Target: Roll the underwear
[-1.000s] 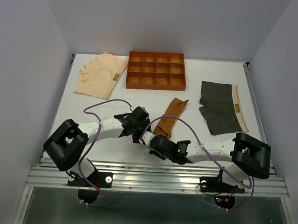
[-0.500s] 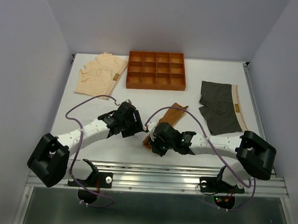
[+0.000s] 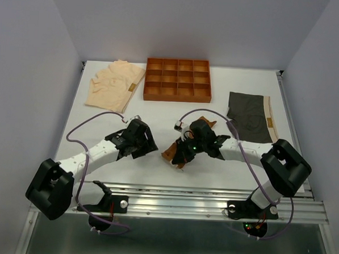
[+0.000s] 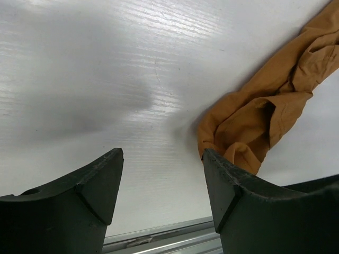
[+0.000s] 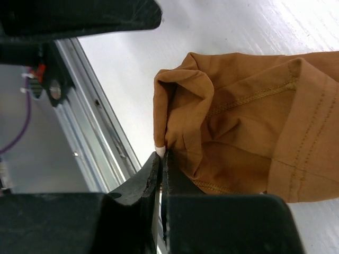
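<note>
Rust-brown underwear (image 5: 233,121), crumpled, pinched by right tool (image 5: 161,159)

My left gripper (image 4: 161,159) has opened wider and backed off leftward; my right gripper (image 5: 161,154) has lifted the near end of the rust-brown briefs (image 5: 233,121).

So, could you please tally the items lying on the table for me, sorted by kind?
Underwear: 3 (peach pair, dark grey pair, rust-brown pair)
Compartment tray: 1
Total: 4
</note>
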`<move>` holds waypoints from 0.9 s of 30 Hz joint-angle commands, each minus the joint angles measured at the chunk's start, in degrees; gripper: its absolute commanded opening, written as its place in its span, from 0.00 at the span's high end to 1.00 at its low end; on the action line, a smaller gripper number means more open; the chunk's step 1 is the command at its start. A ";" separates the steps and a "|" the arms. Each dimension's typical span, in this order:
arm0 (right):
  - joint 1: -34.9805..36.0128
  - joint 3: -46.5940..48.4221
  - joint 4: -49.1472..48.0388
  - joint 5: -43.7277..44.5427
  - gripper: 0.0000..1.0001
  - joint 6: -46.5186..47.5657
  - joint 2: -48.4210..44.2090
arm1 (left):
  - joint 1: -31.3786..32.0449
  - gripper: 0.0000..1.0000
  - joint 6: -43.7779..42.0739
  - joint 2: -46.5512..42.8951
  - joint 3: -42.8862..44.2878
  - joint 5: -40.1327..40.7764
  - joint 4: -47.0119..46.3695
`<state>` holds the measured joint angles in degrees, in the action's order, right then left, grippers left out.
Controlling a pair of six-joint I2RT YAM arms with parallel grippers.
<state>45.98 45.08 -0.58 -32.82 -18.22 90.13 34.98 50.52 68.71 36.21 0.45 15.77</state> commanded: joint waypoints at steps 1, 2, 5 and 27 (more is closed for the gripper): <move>-2.99 0.89 -6.62 -9.19 0.99 -6.21 2.06 | -0.09 0.28 -1.39 -3.14 -1.22 -0.53 -2.93; -4.48 0.80 -7.15 -10.24 0.99 -7.87 2.51 | -0.18 0.27 -1.83 -3.58 -1.57 -2.36 -3.55; -7.12 1.06 -8.38 -11.83 0.99 -10.69 4.00 | -0.09 0.27 -3.06 -4.81 -2.89 -5.19 -6.36; -16.97 7.03 -3.48 -12.11 0.99 -13.26 17.71 | 0.09 0.23 -5.87 4.76 -2.90 -11.62 -19.89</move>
<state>29.23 48.71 -6.09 -47.92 -34.13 107.09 34.92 46.09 71.79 31.83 -11.11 0.36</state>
